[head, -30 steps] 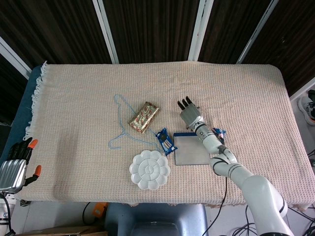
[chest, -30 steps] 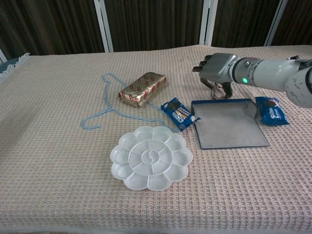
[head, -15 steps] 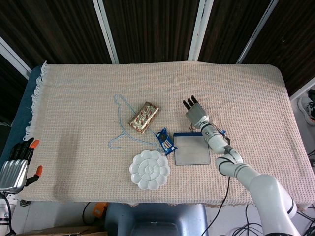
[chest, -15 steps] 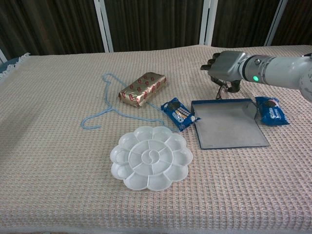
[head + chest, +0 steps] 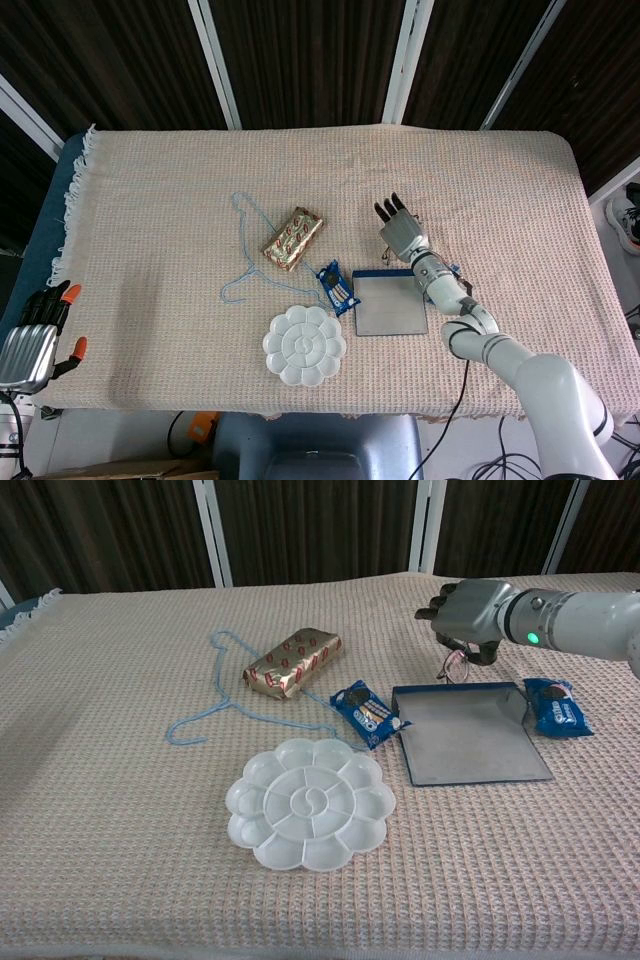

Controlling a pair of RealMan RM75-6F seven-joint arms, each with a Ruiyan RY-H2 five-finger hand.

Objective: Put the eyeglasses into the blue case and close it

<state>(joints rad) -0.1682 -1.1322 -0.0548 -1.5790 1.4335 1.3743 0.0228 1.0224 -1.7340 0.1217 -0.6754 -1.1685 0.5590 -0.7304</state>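
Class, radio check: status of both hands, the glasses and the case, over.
Right hand holds glasses just behind the case. Left hand idle at the table's near-left corner, holding nothing. Case open, empty. Snack packs flank it.

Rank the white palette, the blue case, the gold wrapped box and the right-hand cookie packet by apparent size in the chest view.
1. White palette, though it lies nearest the camera.
2. Blue case, close behind.
3. Gold wrapped box.
4. Right-hand cookie packet.

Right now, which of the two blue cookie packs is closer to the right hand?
The cookie pack right of the blue case, closer below the right hand. The other pack lies on the case's left side, by the white palette.
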